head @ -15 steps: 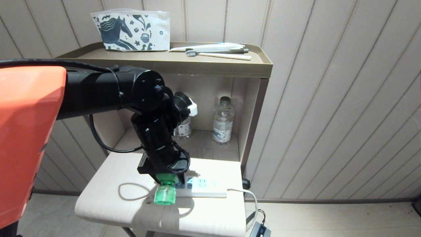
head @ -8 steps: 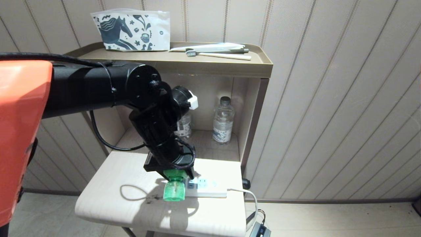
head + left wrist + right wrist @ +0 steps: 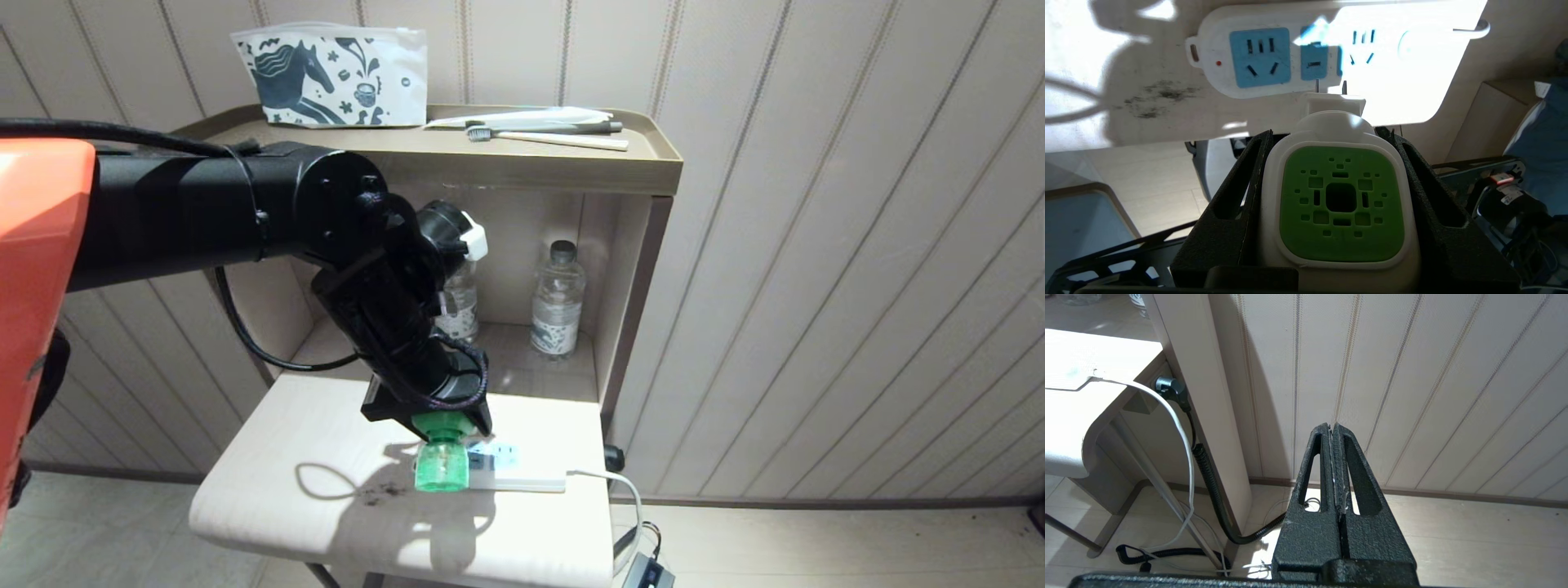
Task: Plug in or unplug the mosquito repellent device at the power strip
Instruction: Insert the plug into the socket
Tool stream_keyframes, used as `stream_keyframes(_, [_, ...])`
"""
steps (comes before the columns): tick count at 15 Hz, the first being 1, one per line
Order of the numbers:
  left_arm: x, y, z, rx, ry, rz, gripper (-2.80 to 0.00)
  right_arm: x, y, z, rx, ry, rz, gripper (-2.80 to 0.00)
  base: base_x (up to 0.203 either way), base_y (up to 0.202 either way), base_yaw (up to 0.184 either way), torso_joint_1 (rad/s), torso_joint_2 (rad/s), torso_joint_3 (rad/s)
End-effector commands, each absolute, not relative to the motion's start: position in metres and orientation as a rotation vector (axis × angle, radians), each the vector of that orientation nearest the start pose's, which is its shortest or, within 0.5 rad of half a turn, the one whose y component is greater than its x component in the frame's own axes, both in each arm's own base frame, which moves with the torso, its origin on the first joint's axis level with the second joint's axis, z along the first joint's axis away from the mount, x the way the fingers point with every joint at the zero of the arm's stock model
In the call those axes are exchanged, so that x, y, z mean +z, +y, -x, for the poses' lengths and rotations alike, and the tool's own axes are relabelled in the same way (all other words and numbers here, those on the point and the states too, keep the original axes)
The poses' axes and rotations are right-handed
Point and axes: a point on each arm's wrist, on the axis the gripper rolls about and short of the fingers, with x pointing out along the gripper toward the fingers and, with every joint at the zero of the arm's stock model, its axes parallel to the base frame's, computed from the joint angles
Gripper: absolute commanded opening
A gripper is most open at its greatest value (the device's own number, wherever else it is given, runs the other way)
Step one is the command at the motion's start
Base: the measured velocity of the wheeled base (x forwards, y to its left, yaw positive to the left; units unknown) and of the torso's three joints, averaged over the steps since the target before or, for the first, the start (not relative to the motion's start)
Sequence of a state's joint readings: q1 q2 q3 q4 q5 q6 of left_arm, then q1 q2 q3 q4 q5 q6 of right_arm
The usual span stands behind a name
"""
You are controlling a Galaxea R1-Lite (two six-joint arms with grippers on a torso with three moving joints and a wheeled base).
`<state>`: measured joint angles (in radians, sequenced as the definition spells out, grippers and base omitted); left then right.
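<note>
My left gripper (image 3: 437, 426) is shut on the mosquito repellent device (image 3: 442, 467), its black fingers (image 3: 1241, 192) clamping both sides of the white-and-green head (image 3: 1342, 204). The green bottle hangs below the gripper, over the left end of the power strip (image 3: 522, 478). In the left wrist view the device's two metal prongs (image 3: 1331, 85) are bare, just short of the strip's edge, near the blue socket faces (image 3: 1259, 57). They sit in no socket. My right gripper (image 3: 1332, 428) is shut and empty, parked low beside the panelled wall, outside the head view.
The strip lies on a pale low table (image 3: 269, 506) with a thin cable loop (image 3: 326, 482); its white cable (image 3: 612, 482) drops off the right edge. Two water bottles (image 3: 557, 298) stand in the cabinet recess behind. A printed pouch (image 3: 331, 77) and toothbrushes (image 3: 543, 132) lie on top.
My left arm has carried the device to the right, from beside the strip's left end to over it. The grip has stayed shut. The right arm has not moved.
</note>
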<state>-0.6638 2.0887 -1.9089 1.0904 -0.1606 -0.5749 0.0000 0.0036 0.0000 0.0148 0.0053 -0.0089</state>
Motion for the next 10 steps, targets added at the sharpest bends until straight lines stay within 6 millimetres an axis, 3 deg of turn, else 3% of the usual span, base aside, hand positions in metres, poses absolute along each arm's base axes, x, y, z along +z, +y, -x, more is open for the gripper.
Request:
stream_keyframes(1, [0.205,-0.227,-0.284,-0.313,1.412,0.146,-2.8,0.074,0.0,0.023,0.006,0.018,0.009,-2.8,0.0,0.0,0.0,0.0,0.0,0.0])
stream_keyframes(6, [0.203,-0.229,-0.287,-0.301,1.408,0.142,-2.8,0.074,0.0,0.023,0.006,0.018,0.009,-2.8,0.002,-0.148,0.002,0.004,0.0,0.002])
stream_keyframes(10, [0.195,-0.224,-0.292,-0.164,1.362,0.061,-2.8,0.074,0.0,0.023,0.006,0.018,0.009,-2.8,0.0,-0.023,0.0,0.002,0.0,0.001])
